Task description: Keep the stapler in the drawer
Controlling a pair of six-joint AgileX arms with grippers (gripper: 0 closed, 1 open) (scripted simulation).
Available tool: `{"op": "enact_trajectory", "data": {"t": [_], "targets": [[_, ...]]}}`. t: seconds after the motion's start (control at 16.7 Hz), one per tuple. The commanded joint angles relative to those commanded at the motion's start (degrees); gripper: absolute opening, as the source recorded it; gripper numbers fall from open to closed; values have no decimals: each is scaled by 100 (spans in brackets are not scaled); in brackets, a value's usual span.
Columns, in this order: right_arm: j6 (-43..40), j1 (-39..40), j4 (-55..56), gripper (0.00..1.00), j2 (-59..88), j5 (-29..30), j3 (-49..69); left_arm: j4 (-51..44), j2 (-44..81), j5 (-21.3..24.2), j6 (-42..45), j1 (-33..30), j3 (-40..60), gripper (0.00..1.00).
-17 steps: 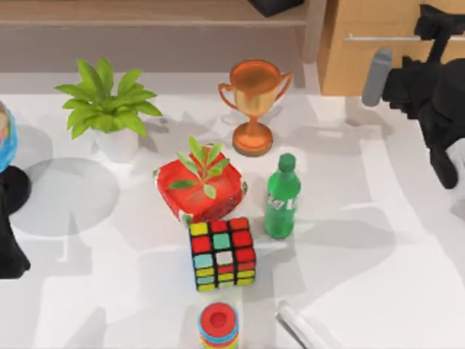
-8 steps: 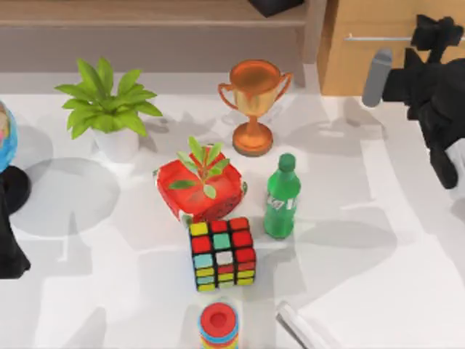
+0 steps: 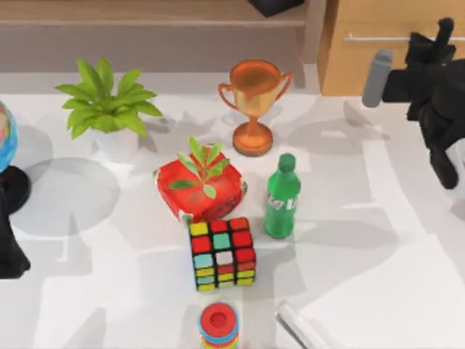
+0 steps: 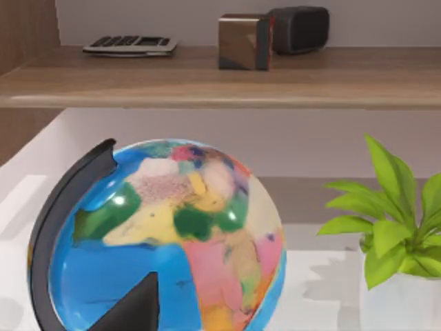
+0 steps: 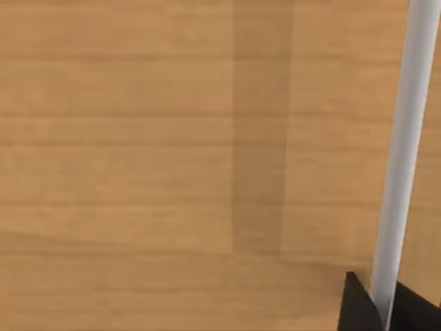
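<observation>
A white table ran up to a light-wood cabinet, where the drawer (image 3: 378, 69) sat at the upper right of the top view, closed, its silver handle (image 3: 378, 37) running across the front. Over the last second the right gripper (image 3: 436, 36) had crept down the frame from just above the handle until it lay over the bar's right end. In the right wrist view the handle (image 5: 403, 172) ran down to the gripper (image 5: 383, 310), with the wooden drawer front (image 5: 138, 138) behind. Whether it had clamped on the bar or stood wide could not be told. The approach looked about finished, so gripping and pulling the drawer out seemed the step in hand.

The stapler (image 3: 294, 325) lay untouched at the bottom edge of the top view, right of centre, well apart from the drawer. Near it were the ring stack (image 3: 218, 325) and the Rubik's cube (image 3: 221, 254), while the green bottle (image 3: 282, 196) and trophy (image 3: 253, 102) occupied the middle, likely obstacles to a later carry. The left arm (image 3: 9, 247) was parked at the left edge beside the globe (image 4: 158, 241); its pincer's state could not be told
</observation>
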Motion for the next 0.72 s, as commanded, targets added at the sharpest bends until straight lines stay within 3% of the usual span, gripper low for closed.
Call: {"op": "enact_trajectory", "data": {"t": [0.48, 0.72], "targets": [[17, 24, -4, 0, -10, 6, -27, 0, 0, 0, 0, 0, 0, 100], [27, 103, 360, 0, -305, 87, -691, 0, 0, 0, 0, 0, 0, 100]]}}
